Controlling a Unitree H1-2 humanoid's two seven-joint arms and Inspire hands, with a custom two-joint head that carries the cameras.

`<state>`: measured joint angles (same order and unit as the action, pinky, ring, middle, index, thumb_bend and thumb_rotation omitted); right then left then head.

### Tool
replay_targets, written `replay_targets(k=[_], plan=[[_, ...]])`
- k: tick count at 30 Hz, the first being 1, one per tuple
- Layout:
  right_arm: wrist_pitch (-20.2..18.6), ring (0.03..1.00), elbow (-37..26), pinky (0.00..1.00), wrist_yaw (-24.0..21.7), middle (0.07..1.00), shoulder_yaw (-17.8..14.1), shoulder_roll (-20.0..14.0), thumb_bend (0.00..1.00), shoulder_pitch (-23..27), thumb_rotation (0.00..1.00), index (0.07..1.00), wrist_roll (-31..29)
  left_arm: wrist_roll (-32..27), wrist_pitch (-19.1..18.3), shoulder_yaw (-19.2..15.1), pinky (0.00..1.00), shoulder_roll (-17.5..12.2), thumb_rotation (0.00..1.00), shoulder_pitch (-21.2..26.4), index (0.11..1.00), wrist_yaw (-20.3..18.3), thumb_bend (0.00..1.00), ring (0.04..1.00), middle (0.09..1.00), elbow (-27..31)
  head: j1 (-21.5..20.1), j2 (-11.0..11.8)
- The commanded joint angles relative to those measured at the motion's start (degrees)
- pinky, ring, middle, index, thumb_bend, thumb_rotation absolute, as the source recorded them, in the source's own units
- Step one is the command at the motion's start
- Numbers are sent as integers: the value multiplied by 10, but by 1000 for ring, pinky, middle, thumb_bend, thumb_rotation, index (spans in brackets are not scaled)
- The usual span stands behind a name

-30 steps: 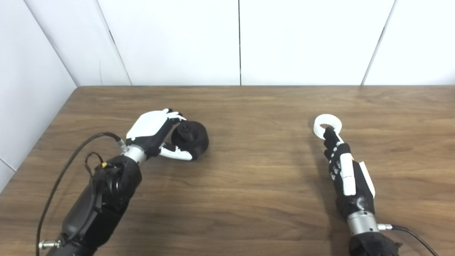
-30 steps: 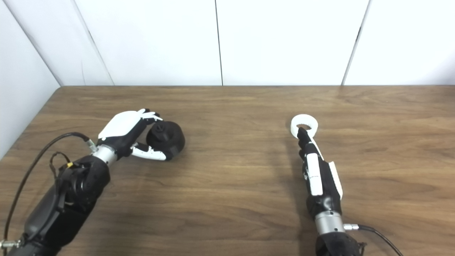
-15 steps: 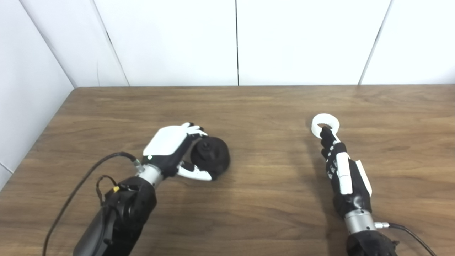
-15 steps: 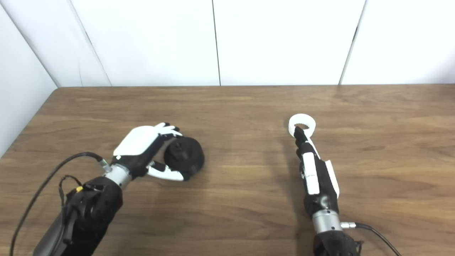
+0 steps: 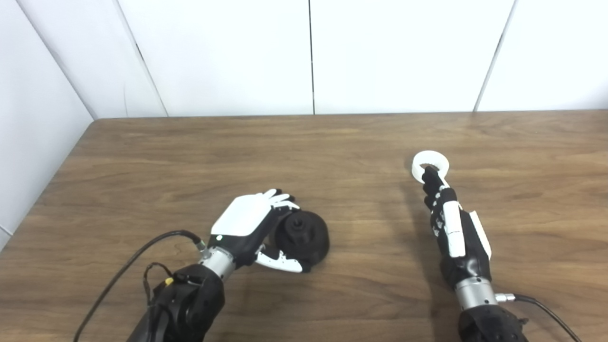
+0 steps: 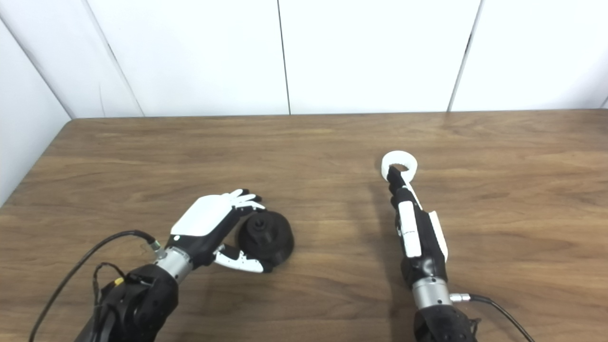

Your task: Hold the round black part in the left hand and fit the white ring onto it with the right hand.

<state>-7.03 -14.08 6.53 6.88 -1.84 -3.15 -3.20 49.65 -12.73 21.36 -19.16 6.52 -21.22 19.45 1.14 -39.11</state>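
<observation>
Left eye view:
Left hand (image 5: 251,225): wrapped around the round black part (image 5: 304,233), thumb beneath it.
Black part position: near-left on the wooden table (image 5: 332,142).

Right eye view:
Right hand (image 6: 412,228): open, fingertips at the white ring's near rim, not holding it.
Ring position: right of centre, well apart from the black part; contact with table not discernible.
</observation>
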Motion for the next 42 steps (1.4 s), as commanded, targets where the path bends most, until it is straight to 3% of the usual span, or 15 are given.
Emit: replay_targets(k=[1, 29, 35, 42], plan=[[8, 979, -25, 996, 4, 950, 0, 37, 616, -23, 1000, 929, 4, 8, 18, -1, 956, 3, 447, 8, 681, 14, 785, 975, 911, 11, 1, 0], [-6, 975, -64, 989, 13, 952, -2, 35, 630, -34, 1000, 931, 6, 25, 52, 9, 949, 27, 418, -7, 667, 8, 766, 973, 906, -4, -9, -5], [-23, 965, -144, 953, 10, 945, -30, 18, 626, -30, 999, 907, -13, 24, 54, 9, 948, 27, 415, -9, 667, 11, 768, 969, 906, -5, -15, -6], [-81, 948, -256, 926, 2, 909, -96, -26, 636, 3, 890, 870, -31, 28, 53, 12, 945, 32, 425, -10, 673, 16, 768, 971, 906, -11, -17, -7]])
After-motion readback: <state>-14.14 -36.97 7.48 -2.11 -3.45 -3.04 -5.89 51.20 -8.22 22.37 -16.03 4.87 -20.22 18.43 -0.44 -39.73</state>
